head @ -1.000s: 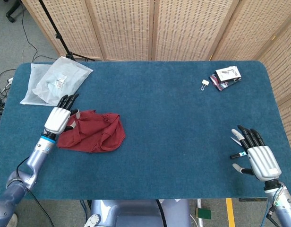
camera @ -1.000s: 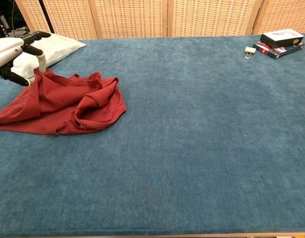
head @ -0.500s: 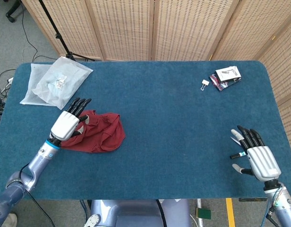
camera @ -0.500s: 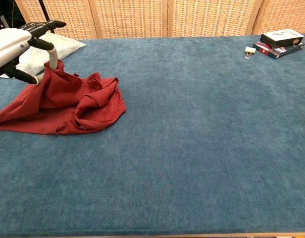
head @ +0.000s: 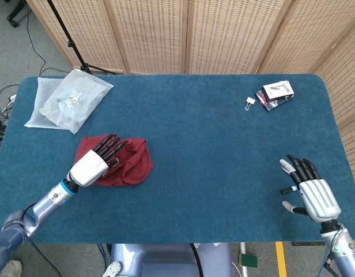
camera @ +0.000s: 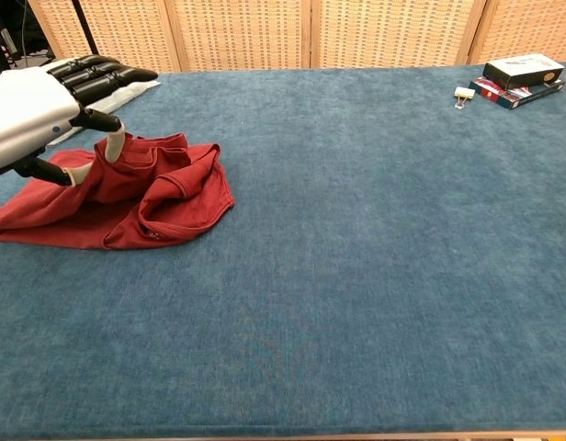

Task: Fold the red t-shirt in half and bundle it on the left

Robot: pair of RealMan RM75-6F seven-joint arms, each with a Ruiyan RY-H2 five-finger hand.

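The red t-shirt [head: 134, 164] lies crumpled on the blue table [head: 212, 150] at the left. In the chest view the red t-shirt [camera: 173, 197] has a raised fold at its left part. My left hand [head: 94, 164] is over the shirt's left half, fingers stretched toward its middle. In the chest view my left hand [camera: 35, 110] pinches that raised fold with its thumb. My right hand [head: 307, 190] is held open above the table near the front right edge, far from the shirt and holding nothing; only the head view shows it.
A clear plastic bag [head: 68, 101] lies at the back left corner, just behind the shirt. Stacked small boxes [head: 276, 92] and a binder clip [head: 249, 103] sit at the back right. Wicker screens stand behind the table.
My left hand has moved right over the shirt, and the shirt's outline is about the same. The right hand has barely shifted.
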